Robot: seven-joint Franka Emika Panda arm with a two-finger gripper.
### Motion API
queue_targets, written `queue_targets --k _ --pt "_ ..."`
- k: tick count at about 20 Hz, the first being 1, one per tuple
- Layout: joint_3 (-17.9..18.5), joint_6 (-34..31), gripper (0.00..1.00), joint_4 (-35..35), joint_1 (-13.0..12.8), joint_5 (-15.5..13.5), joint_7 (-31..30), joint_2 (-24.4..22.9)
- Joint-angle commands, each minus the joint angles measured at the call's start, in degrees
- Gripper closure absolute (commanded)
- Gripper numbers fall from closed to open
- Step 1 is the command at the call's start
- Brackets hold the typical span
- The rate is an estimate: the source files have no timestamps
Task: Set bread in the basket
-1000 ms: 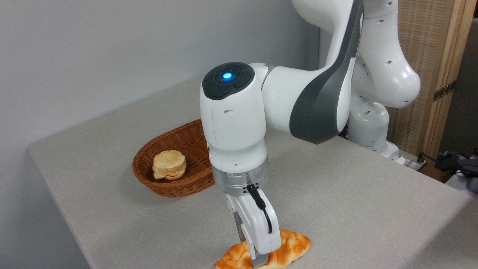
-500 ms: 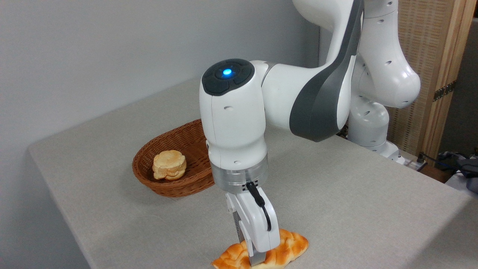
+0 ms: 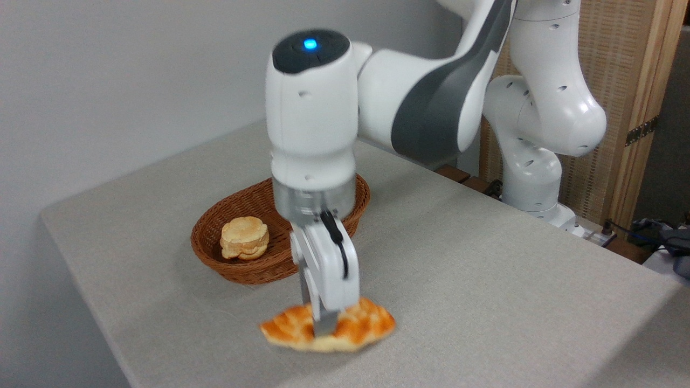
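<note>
While the gripper [image 3: 323, 330] points straight down, its fingers are clamped across the middle of the bread [image 3: 329, 327], which looks slightly blurred and seems to hang just clear of the table [image 3: 485, 280], a faint shadow beneath it. The loaf lies level, its pointed ends sticking out to either side of the fingers. It is in front of the basket [image 3: 259, 267], near its front rim and outside it. Inside the basket, toward its left end, sits a pale round bun [image 3: 244, 237]. The arm's [image 3: 420, 102] wrist partly hides the basket's right part.
</note>
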Motion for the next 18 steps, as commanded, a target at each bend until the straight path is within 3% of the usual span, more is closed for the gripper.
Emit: queue_targets --k 1,5,9,15,18 --pt "-2.3 -6.9 0.64 3.4 -0.1 -2.4 -3.9 -2.5" --pt "-6.0 -10.2 0.64 4.7 -0.1 -4.8 -10.2 -4.2" --pt "-13.7 -10.7 0.64 4.8 -0.1 -4.3 -24.3 -6.0" --pt "-21.2 -14.6 0.64 4.8 -0.1 -4.2 -37.8 -6.9" --pt "-23.2 -14.6 0.64 4.8 -0.1 -4.1 -43.2 -7.0"
